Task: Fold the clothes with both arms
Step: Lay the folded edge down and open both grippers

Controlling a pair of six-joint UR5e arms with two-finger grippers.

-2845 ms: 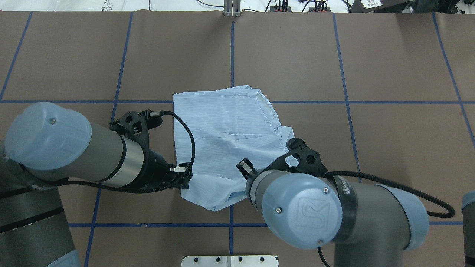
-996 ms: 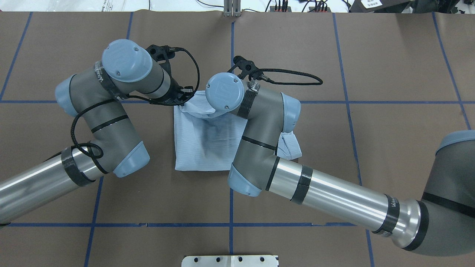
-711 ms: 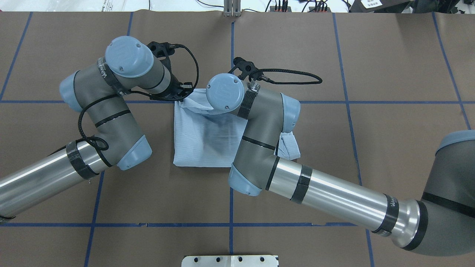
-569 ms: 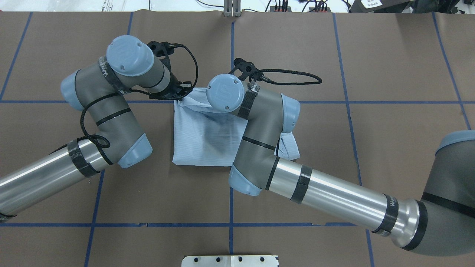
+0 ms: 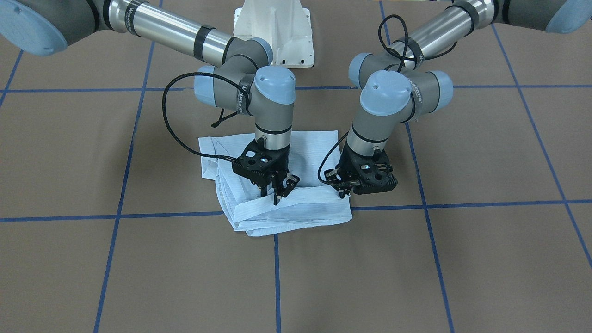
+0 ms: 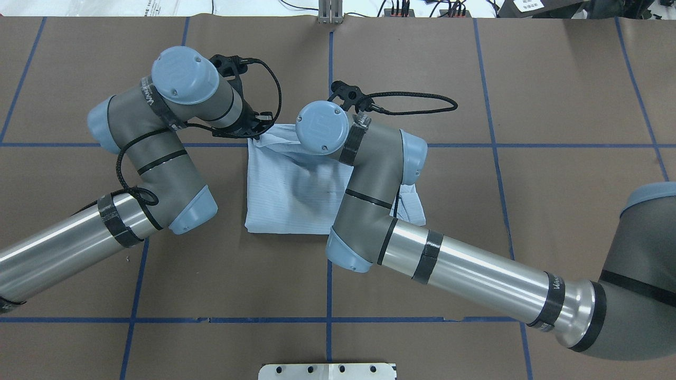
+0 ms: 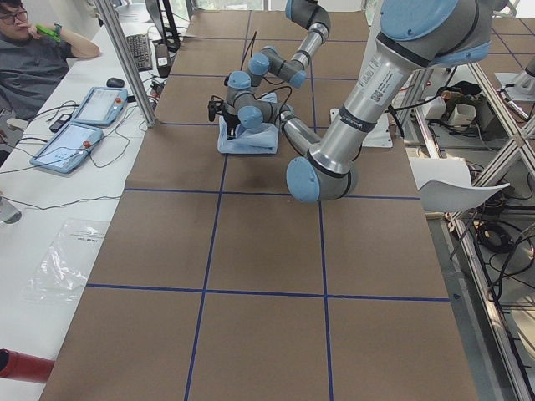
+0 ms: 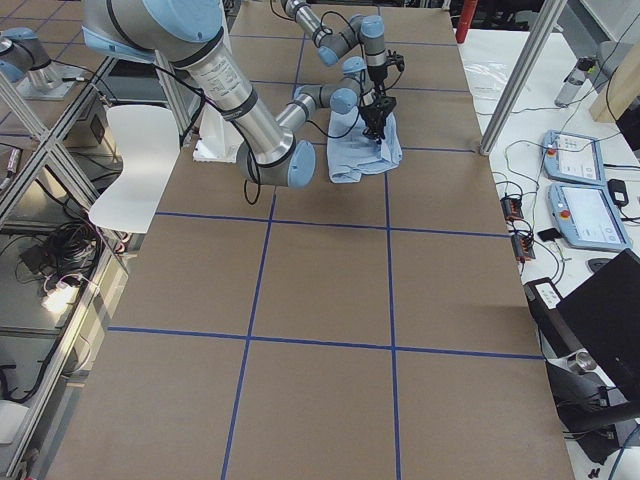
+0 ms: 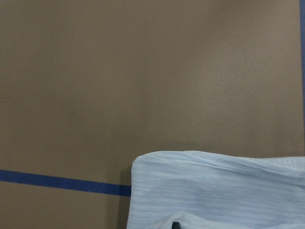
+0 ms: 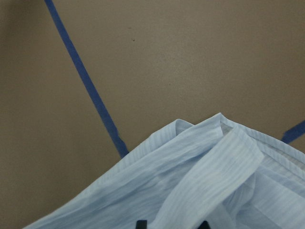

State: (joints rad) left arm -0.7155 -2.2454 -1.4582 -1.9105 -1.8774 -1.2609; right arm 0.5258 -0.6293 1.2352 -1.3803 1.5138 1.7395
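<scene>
While the left gripper pinches it and the right one lets go, shirt (image 5: pixel 296 210) lies folded

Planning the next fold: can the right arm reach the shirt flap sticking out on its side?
Probably yes: the flap lies uncovered on the table, close beside the right claw.

Shirt (image 6: pixel 288 190): thin pale blue cloth, fine woven stripes, matt, softly creased, with doubled hems at the folded edge (image 10: pixel 209 157).

Counter (image 5: pixel 485 259): matt brown, paper-like covering, faintly grainy; blue tape lines (image 5: pixel 115 215) with a slight sheen.

Left arm (image 6: pixel 53 253) and right arm (image 6: pixel 475 277): brushed silver metal tubes, glossy with highlights; matt grey housings; smooth light blue plastic joint caps.

Both end effectors, left (image 5: pixel 344 190) and right (image 5: pixel 277 192): matt black plastic. Cables (image 6: pixel 412 100): black braided sleeve.
</scene>
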